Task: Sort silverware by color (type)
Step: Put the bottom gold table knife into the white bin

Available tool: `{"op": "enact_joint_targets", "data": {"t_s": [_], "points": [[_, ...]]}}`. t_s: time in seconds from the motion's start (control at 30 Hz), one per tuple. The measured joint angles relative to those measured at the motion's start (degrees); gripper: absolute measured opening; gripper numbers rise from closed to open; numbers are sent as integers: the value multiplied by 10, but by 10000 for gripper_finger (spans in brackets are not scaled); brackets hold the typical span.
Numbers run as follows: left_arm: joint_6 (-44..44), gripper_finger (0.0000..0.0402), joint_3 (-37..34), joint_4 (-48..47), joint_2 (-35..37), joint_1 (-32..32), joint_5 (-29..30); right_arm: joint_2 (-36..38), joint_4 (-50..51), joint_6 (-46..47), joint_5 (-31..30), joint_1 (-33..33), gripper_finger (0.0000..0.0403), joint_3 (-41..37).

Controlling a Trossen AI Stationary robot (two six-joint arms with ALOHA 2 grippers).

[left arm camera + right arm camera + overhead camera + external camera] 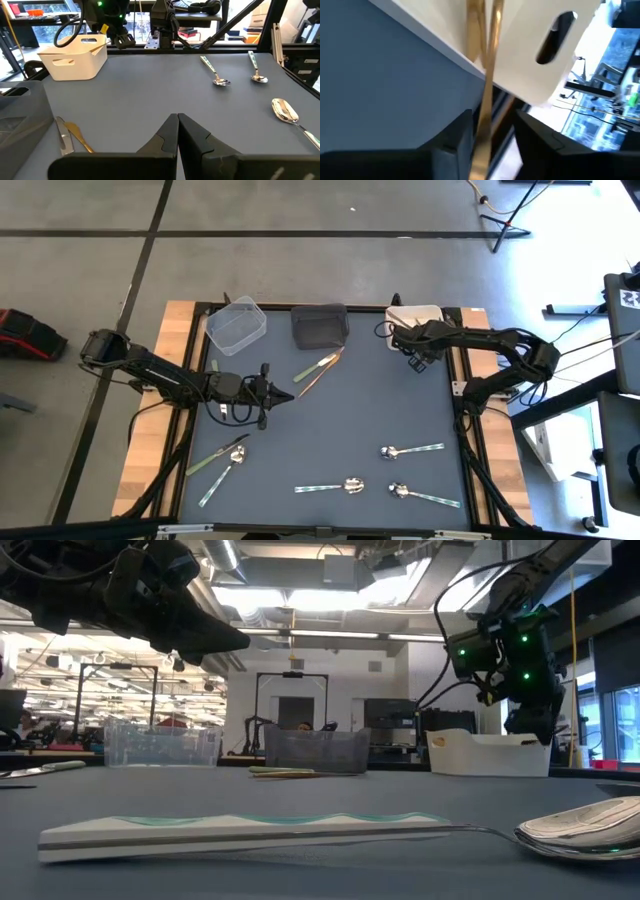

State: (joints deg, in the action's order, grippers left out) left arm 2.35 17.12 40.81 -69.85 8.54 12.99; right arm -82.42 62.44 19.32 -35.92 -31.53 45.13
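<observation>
Under the right claw, the white bin is sitting w/ its wall just ahead; the claw is closing on a copper stick between part-open fingers, so the gripping step is likely in hand. Next move probably needs fingers tightening on the stick. Left claw is hanging pinched tight, empty, spoons beyond it.

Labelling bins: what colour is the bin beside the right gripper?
White bin, clearest in the left wrist view.

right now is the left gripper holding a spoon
No, the left gripper is shut on nothing, above bare mat, with the spoons lying farther off.
</observation>
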Motion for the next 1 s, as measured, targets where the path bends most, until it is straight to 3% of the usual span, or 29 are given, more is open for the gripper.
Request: {"op": "enact_joint_targets", "data": {"t_s": [0.37, 0.73, 1.0], "points": [[0, 0, 0, 0, 0, 0, 0, 0, 11, -2, 8, 0, 8, 0], [0, 0, 0, 0, 0, 0, 0, 0, 8, -23, 4, 0, 3, 0], [0, 0, 0, 0, 0, 0, 0, 16, 60, -30, 6, 1, 1, 32]]}}
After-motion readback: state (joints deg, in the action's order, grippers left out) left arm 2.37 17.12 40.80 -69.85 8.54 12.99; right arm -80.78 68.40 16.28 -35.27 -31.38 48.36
